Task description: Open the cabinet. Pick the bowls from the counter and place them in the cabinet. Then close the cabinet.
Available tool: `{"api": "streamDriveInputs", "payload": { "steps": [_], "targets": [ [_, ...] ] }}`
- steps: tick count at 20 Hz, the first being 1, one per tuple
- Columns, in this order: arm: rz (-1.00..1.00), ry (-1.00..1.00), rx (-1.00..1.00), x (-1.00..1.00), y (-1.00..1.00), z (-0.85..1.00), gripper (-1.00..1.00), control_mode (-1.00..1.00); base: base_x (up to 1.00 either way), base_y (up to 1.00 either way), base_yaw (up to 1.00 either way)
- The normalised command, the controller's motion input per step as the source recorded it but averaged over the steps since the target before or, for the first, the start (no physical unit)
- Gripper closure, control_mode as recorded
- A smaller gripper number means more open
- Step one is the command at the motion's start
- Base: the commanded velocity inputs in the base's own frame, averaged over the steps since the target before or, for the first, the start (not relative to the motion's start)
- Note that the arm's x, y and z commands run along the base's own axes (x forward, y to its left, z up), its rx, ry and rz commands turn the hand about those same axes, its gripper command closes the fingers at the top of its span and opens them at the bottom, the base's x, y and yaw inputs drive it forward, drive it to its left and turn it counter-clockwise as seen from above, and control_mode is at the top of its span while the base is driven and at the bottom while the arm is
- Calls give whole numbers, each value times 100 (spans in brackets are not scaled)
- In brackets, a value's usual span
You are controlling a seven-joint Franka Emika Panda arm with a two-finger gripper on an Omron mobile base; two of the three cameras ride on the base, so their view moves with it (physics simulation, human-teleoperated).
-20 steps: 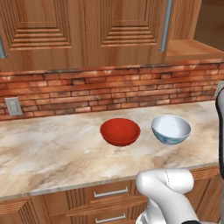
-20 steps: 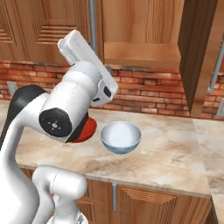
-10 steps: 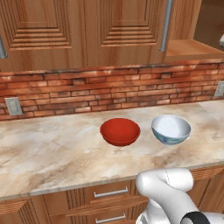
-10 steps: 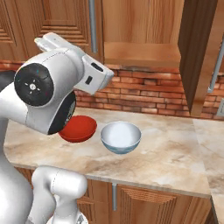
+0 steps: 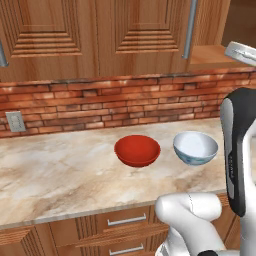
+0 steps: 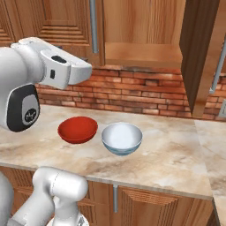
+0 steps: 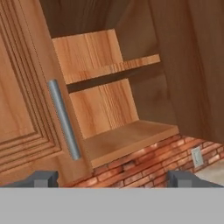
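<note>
Your gripper (image 7: 112, 178) is spread wide, gripping nothing, facing the open cabinet (image 7: 113, 140); red bowl (image 5: 137, 150) and white bowl (image 5: 195, 147) sit mid-counter (image 5: 60, 170).

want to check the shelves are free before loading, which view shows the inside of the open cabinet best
The hand view: it looks straight into the open cabinet, showing two bare wooden shelves and the side wall. The right base view shows the lower shelf from below, beside the swung-out door. The left base view catches a sliver of that shelf at its right edge.
</note>
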Motion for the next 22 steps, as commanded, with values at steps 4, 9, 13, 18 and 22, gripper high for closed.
{"api": "streamDriveInputs", "payload": {
  "steps": [4,9,13,18,22],
  "targets": [
    [0,-11,-5,7,13,-28,-100,-100,0,0,0],
    [1,-9,-13,2,5,-5,-100,-100,0,0,0],
    [3,-11,-7,-10,8,0,-100,-100,0,0,0],
    [4,-3,-4,0,9,0,-100,-100,0,0,0],
    [7,0,-2,7,14,0,-100,-100,0,0,0]
  ]
}}
